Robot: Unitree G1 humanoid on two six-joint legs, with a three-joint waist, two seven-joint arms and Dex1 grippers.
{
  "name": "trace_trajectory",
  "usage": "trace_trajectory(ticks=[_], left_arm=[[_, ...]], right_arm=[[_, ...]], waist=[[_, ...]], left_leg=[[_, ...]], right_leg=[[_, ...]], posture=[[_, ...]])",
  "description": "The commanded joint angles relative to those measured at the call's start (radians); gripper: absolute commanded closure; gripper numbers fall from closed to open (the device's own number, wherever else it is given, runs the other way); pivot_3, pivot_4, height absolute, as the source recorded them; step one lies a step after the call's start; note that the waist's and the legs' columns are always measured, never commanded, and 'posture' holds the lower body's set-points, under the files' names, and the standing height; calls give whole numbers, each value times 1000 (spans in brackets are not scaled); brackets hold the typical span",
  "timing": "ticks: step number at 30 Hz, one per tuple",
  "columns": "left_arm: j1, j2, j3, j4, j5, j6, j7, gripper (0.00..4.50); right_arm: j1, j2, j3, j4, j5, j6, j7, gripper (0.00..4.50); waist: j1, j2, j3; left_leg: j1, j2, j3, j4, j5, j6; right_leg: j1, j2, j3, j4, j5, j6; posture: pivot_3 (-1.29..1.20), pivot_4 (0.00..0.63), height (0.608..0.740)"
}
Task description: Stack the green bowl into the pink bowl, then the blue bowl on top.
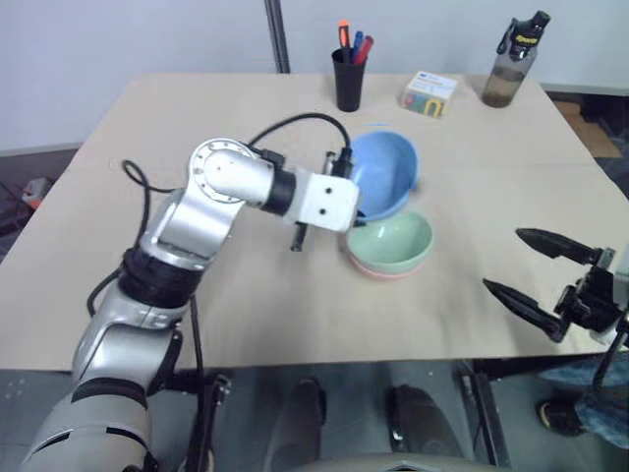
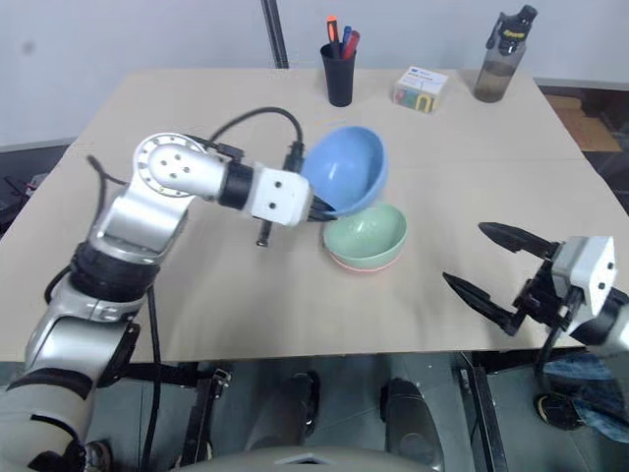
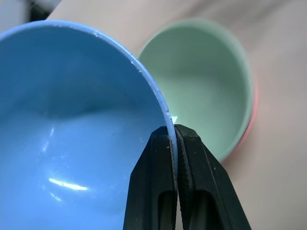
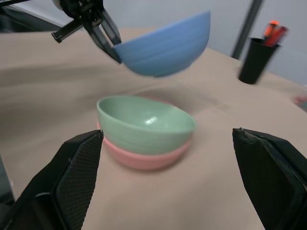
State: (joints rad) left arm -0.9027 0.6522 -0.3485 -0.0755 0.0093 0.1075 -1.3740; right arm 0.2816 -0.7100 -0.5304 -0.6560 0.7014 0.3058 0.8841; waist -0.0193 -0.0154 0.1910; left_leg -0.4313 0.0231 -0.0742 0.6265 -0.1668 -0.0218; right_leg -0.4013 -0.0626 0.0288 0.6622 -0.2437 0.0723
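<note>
The green bowl point(image 2: 366, 234) sits nested inside the pink bowl point(image 2: 362, 264) near the table's middle; just the pink rim shows beneath it. My left gripper point(image 3: 173, 136) is shut on the rim of the blue bowl point(image 2: 346, 169), which hangs tilted in the air just above and left of the stack. In the right wrist view the blue bowl point(image 4: 165, 45) floats over the green bowl point(image 4: 144, 122) and the pink bowl point(image 4: 144, 158). My right gripper point(image 2: 486, 264) is open and empty, off to the right near the table's front edge.
At the back of the table point(image 1: 246, 295) stand a black cup of pens point(image 1: 349, 74), a small white box point(image 1: 428, 94) and a dark water bottle point(image 1: 511, 61). A vertical pole point(image 1: 276, 34) rises behind the table's far edge.
</note>
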Motion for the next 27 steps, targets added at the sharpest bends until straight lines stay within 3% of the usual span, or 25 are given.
trace_trajectory(ticks=[1,6,11,16,19,21,24,27], left_arm=[[-33,-7,-2,52,-44,-103,-59,3798],[-52,-38,30,93,-49,-103,-5,1629],[39,-8,130,53,-114,-47,64,1629],[263,-14,367,-102,-261,70,245,1629],[396,18,444,-211,-286,133,311,1629],[513,55,504,-323,-322,280,362,1629],[814,62,691,-451,-398,365,353,1629],[1014,69,811,-521,-460,424,353,1629]], right_arm=[[33,5,-64,-88,26,-3,-38,0],[68,13,-72,-118,27,-4,-67,0],[42,-7,-48,-93,31,-2,-63,0],[-41,-50,6,-22,28,12,-35,0],[-85,-75,39,29,23,38,-23,0],[-128,-95,78,92,-21,66,-48,0],[-190,-147,115,203,-37,86,10,0],[-224,-186,132,273,-56,74,70,0]], waist=[[-3,0,0],[7,0,0],[2,0,0],[-3,0,0],[2,0,0],[6,0,0],[10,-1,0],[-8,-2,0]], left_leg=[[0,0,0,0,0,0],[-1,0,0,1,0,0],[-1,0,0,1,0,0],[0,1,0,1,0,0],[0,1,0,1,0,0],[0,1,0,1,0,0],[0,0,0,1,0,0],[4,1,8,-3,-2,1]], right_leg=[[0,0,0,0,0,0],[0,0,0,-1,0,0],[0,0,0,-1,0,0],[0,0,0,0,0,0],[0,0,0,-1,0,0],[1,0,0,-1,0,0],[1,-1,0,-1,0,0],[1,-4,5,-4,0,-1]], posture=[[0,150,740],[0,150,740],[0,150,740],[0,150,740],[0,150,740],[0,150,740],[0,150,740],[0,150,740]])
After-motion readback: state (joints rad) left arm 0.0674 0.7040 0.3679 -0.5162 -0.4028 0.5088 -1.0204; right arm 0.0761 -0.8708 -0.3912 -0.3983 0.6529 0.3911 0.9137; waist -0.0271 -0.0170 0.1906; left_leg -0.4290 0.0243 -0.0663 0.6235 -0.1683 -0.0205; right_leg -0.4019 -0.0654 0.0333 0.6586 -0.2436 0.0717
